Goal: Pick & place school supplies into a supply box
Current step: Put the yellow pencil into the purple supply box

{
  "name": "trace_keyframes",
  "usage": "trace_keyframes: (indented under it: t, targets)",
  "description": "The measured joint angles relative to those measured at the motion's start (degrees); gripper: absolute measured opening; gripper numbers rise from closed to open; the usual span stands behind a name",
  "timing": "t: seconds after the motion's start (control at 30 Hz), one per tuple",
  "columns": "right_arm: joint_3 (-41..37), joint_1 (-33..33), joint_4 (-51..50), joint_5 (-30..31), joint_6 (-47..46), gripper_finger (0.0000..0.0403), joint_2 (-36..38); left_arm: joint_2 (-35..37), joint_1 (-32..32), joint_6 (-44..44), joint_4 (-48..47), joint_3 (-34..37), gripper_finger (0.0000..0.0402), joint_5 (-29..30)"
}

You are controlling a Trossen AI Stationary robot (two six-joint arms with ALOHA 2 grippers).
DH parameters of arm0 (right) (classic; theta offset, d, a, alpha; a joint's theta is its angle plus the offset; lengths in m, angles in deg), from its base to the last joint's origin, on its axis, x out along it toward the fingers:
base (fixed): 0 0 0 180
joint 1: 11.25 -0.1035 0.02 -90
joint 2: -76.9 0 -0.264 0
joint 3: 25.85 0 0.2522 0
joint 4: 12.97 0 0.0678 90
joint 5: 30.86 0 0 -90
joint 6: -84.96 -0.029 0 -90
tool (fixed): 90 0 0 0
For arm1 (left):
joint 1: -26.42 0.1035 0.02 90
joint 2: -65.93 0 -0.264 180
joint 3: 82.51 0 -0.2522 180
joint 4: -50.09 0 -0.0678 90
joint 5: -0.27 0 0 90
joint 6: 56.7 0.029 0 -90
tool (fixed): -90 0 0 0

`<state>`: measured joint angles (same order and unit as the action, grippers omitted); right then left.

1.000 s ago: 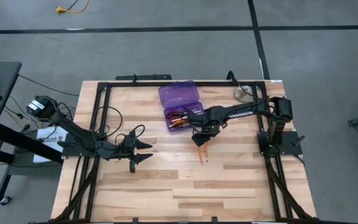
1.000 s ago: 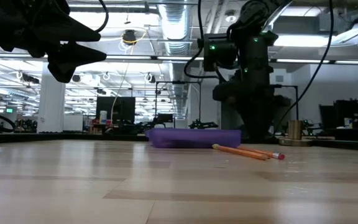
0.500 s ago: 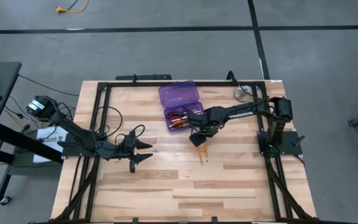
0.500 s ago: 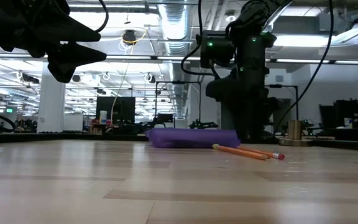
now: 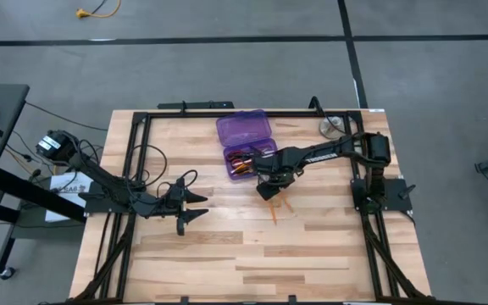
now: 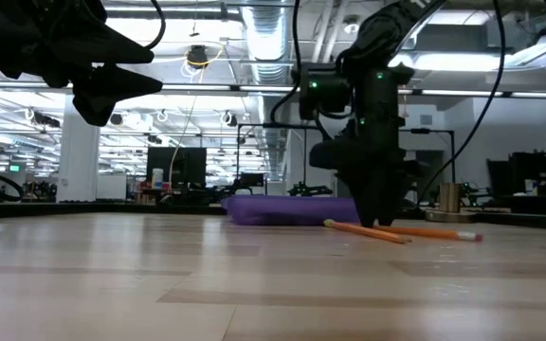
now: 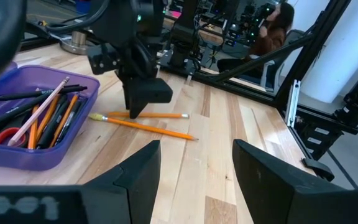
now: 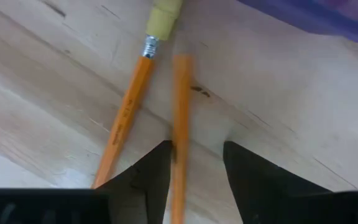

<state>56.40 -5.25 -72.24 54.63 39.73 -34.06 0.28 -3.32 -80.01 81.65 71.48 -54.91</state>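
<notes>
The purple supply box (image 5: 244,142) lies open on the table's far middle, and its tray (image 7: 36,152) holds pens, orange pencils and red-handled scissors (image 7: 5,134). Two orange pencils (image 5: 276,208) lie flat on the wood just near of it, one (image 7: 148,115) crossing toward the other (image 7: 145,126). My right gripper (image 5: 269,191) stands tip-down on the table over them, open, with one pencil (image 8: 180,118) between its fingers and the other pencil (image 8: 128,109) just outside. My left gripper (image 5: 200,207) hangs open above the table's left middle, touching nothing. My right gripper comes from above, pointing down, with its fingers astride one orange pencil (image 8: 179,134) and across its length. The pencil lies flat on the table against the inner side of one finger (image 8: 157,171); the other finger (image 8: 247,174) stands clear of it.
A round grey metal disc (image 5: 330,127) sits near the far right corner. A black frame (image 5: 227,113) runs round the table's edges. Bare wood (image 5: 252,254) stretches across the near half. A person (image 7: 278,25) sits beyond the table in the room.
My right gripper has come down onto the table beside the box, shifting slightly toward the left edge. One pencil has swung about on the wood, its eraser end moving toward the right edge, while the other pencil has stayed put.
</notes>
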Motion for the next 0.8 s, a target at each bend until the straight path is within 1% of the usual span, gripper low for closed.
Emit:
trace_keyframes:
  t: [0.1, 0.2, 0.33, 0.43, 0.8]
  targets:
    - [0.3, 0.0, -0.6, -0.1, 0.1, 0.0154, -2.0, 0.0, 0.0, 0.0, -0.2, 0.0, 0.0188, 0.0]
    - [0.4, 0.0, -0.8, 0.1, 0.1, 0.0156, -2.6, 0.0, 0.0, 0.0, -0.6, 0.0, 0.0188, 0.0]
    - [0.3, 0.0, -0.9, 1.6, 0.6, 0.0145, -2.4, 0.0, 0.0, 0.0, -1.1, 0.0, 0.0188, 0.0]
    - [0.2, 0.0, -1.4, 2.1, 1.3, 0.0122, -2.3, 0.0, 0.0, 0.0, -1.3, 0.0, 0.0188, 0.0]
    - [0.6, 0.1, -2.9, 4.5, 4.7, 0.0013, -2.2, 0.0, 0.0, 0.0, -1.4, 0.0, 0.0188, 0.0]
